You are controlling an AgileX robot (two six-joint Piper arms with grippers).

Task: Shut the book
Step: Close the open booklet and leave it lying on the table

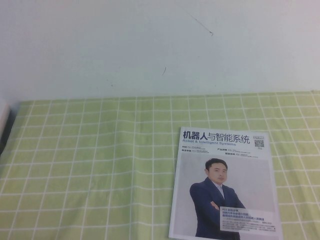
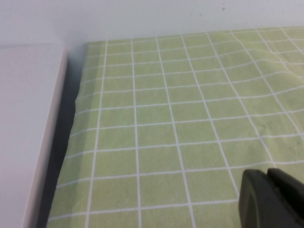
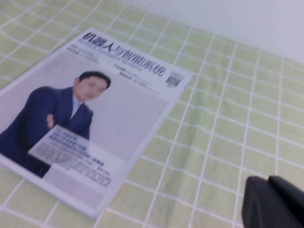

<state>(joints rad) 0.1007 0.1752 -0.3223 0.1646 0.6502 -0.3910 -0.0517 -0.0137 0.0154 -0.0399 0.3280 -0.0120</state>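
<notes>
White wall fills the upper part of the high view, and below it we see a table covered with a green cloth checked in white lines. On the robot's right side of that cloth, near the front edge, lies the book. It is a thin magazine, closed and flat, front cover up. The cover carries a title in Chinese characters across its top and a man in a dark suit with folded arms. At the far left edge we make out the corner of a pale slab beside the cloth.

From the left wrist view we see the left gripper as two dark pieces pressed together with no cloth showing between them. It is clenched on nothing and hangs above bare green squares. The same pale slab runs beside the cloth's edge, with a dark gap between the two.

From the right wrist view we see the right gripper, also two dark pieces side by side with no gap, clenched and empty. It hangs over the cloth near the book but clear of it, and the cover lies flat.
</notes>
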